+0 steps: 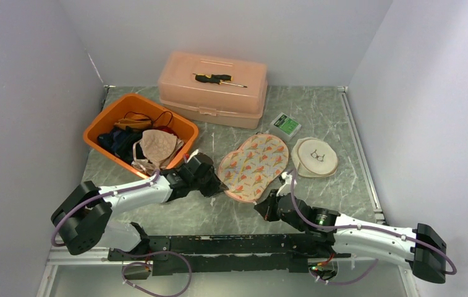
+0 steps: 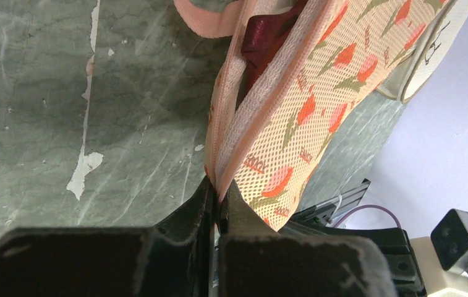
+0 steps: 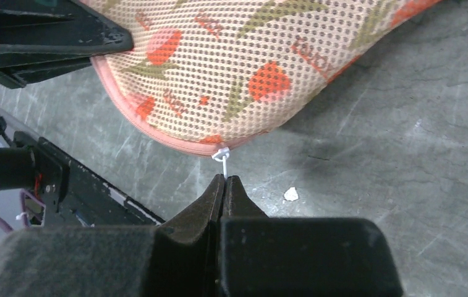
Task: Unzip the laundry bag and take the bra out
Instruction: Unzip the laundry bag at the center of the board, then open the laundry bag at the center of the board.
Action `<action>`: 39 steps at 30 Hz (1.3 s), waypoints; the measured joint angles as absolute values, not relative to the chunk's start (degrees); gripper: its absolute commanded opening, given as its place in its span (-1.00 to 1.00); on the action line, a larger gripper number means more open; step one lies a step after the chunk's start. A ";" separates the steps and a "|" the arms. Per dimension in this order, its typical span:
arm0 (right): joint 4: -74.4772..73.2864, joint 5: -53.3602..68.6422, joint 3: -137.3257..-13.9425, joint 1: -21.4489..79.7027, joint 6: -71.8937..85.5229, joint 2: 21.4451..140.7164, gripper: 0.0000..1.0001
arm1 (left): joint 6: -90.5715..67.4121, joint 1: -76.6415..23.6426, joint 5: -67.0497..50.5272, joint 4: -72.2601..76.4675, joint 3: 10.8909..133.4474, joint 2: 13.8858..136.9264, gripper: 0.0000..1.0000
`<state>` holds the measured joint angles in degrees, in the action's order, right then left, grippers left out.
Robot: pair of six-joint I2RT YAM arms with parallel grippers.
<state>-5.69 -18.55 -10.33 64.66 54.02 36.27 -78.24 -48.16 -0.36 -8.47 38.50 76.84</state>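
Note:
The laundry bag [image 1: 254,166] is an oval mesh pouch with an orange flower print and pink trim, lying mid-table. My left gripper [image 1: 219,185] is shut on the pink edge of the laundry bag [image 2: 293,105] at its near left end. The zip gapes there, and a dark red bra [image 2: 265,43] shows inside. My right gripper [image 1: 279,197] is shut on the white zipper pull [image 3: 222,156] at the near edge of the laundry bag [image 3: 231,68].
An orange basket [image 1: 102,127] of clothes stands at the left. A pink plastic case [image 1: 214,86] with a screwdriver [image 1: 219,78] on top sits at the back. A round cream pouch [image 1: 314,156] and a small green box [image 1: 285,125] lie right of the bag.

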 measured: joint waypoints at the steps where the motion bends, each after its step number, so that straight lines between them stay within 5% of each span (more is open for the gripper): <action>1: -5.98 -19.05 -10.31 64.66 54.50 36.49 -1.00 | -78.13 -48.18 -0.38 -8.47 38.50 76.84 -0.95; 10: -7.27 -22.22 -10.09 64.71 58.30 38.85 -1.00 | -75.99 -48.07 -1.34 -7.88 38.50 76.84 -0.94; 14: -7.31 -22.11 -10.09 64.71 57.87 38.92 0.03 | -74.91 -48.07 -1.69 -7.57 38.48 76.84 -0.70; 17: -8.47 -21.85 -10.20 64.69 56.21 38.24 0.34 | -73.14 -47.86 -1.80 -7.57 38.48 76.84 -0.36; 21: -13.61 -20.34 -13.85 64.71 52.71 36.97 0.42 | -70.61 -47.94 -2.24 -8.12 38.48 76.75 0.24; 23: -16.32 -20.27 -17.65 64.71 51.09 36.56 0.44 | -69.01 -48.12 -2.26 -9.76 38.50 76.05 0.39; 31: -20.51 -25.91 -27.31 64.71 46.35 32.64 0.42 | -59.22 -48.25 1.58 -23.83 42.98 64.60 0.41; 39: -10.50 -31.00 -10.37 64.60 45.01 23.73 0.33 | -45.06 -47.42 6.00 -20.95 47.00 67.66 0.43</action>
<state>-10.50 -31.00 -10.37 64.60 45.01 23.73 -45.06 -47.42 6.00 -20.95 47.00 67.66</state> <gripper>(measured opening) 0.681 0.703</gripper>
